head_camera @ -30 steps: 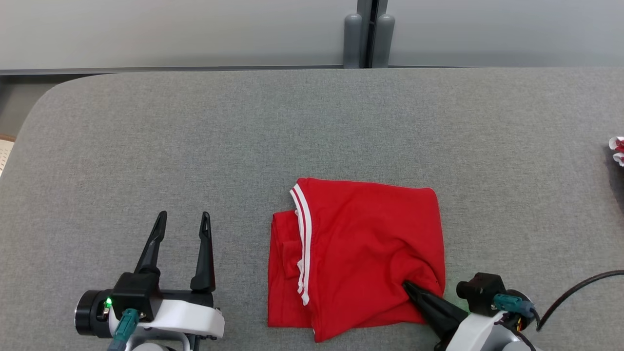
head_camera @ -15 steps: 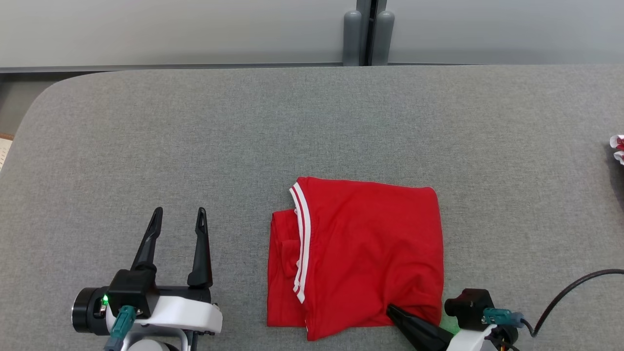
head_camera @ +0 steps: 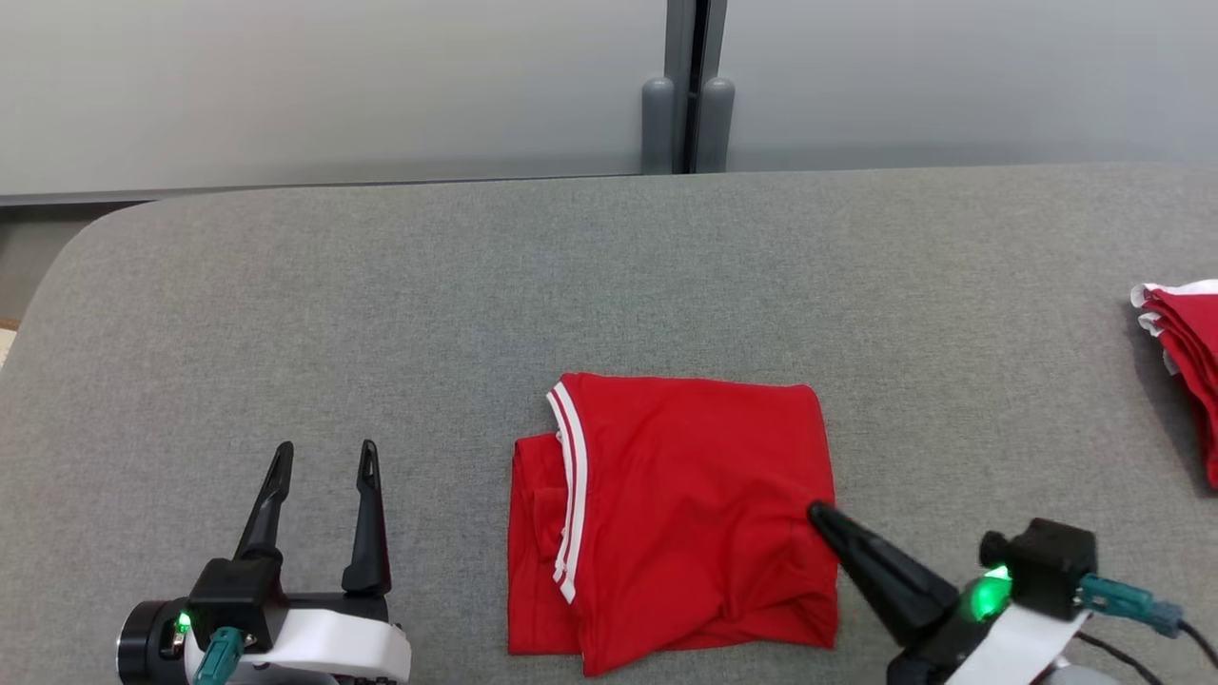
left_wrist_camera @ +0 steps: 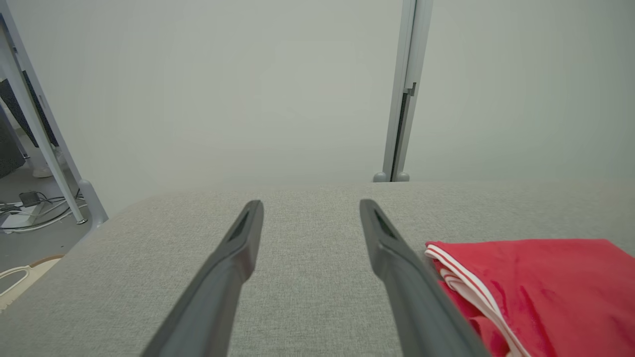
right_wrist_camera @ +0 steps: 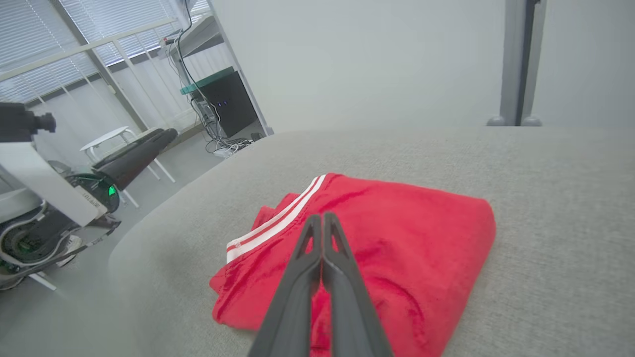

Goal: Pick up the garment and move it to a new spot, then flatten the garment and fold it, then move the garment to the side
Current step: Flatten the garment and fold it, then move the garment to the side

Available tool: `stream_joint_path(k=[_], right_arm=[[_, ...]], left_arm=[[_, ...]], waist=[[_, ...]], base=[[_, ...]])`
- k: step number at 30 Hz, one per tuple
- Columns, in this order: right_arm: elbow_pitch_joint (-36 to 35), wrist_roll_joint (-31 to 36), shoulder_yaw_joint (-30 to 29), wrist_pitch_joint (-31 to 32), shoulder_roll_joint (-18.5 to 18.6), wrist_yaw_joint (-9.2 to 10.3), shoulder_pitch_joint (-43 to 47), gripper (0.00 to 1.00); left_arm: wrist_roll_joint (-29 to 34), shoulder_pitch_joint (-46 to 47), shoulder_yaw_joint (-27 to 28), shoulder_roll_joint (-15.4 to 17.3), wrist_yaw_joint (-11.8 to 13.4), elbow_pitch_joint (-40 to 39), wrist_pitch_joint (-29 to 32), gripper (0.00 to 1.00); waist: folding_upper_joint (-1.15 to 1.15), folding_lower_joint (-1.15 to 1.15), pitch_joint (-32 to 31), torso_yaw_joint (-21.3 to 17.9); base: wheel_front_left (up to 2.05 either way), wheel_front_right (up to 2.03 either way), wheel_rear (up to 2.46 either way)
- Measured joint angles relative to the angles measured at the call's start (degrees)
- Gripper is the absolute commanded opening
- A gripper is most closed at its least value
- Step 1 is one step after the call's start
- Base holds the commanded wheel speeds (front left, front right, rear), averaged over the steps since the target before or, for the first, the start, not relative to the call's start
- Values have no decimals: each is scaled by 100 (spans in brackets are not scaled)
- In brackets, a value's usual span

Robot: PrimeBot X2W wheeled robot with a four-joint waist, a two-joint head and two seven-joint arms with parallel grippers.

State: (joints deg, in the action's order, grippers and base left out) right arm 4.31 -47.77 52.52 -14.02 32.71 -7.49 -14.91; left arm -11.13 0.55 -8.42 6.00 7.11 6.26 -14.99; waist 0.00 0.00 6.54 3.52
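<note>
Grey cloth-covered table (head_camera: 381, 304), pale partition wall behind.

Garment (head_camera: 666, 514): red with white-striped trim, lying on the table folded into a rough rectangle. The trim runs down its left side, with an under-layer showing past it. The near right corner is rumpled.

Left gripper (head_camera: 325, 447): well to the left of the garment, fingers spread wide, holding nothing, clear of the cloth.

Right gripper (head_camera: 818, 515): fingers pressed together, tip over the garment's right edge. The right wrist view shows no cloth pinched between them. The tip is clear of the fabric.

Pile (head_camera: 1180, 323) of further red cloth: well to the right of the garment.

Assessment: folding appears done; the move to the side appears outstanding.

Risks:
- A closed tip dragged across the garment would plough the top layer and open the fold.
- A pinch on the top layer alone would let the lower layers trail out.
- A one-sided lift from the right edge would leave the left side hanging, undoing the rectangle.
- A careless set-down to the right could disturb the pile.
</note>
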Motion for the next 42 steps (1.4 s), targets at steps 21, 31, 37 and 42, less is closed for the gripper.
stream_joint_path(k=[21, 31, 37, 42], right_arm=[[-398, 2167, -4673, 389, -1325, 0, 1730, 100], [-794, 2658, -4800, 828, -1610, 0, 2368, 100], [-934, 2755, -4774, 951, -1671, 0, 2532, 100], [-1007, 2778, -4778, 1000, -1675, 0, 2544, 100]], left_arm=[[-18, -503, 102, 420, 26, -346, 218, 100], [-20, -855, 63, 513, 60, -490, 322, 100], [-20, -909, 52, 535, 124, -538, 337, 100], [-20, -920, 34, 538, 162, -561, 344, 100]], waist=[[0, 0, -688, -212], [0, 0, -900, -268], [0, 0, -935, -305], [0, 0, -914, -314]], base=[[0, 0, 0], [0, 0, 0], [0, 0, 0], [0, 0, 0]])
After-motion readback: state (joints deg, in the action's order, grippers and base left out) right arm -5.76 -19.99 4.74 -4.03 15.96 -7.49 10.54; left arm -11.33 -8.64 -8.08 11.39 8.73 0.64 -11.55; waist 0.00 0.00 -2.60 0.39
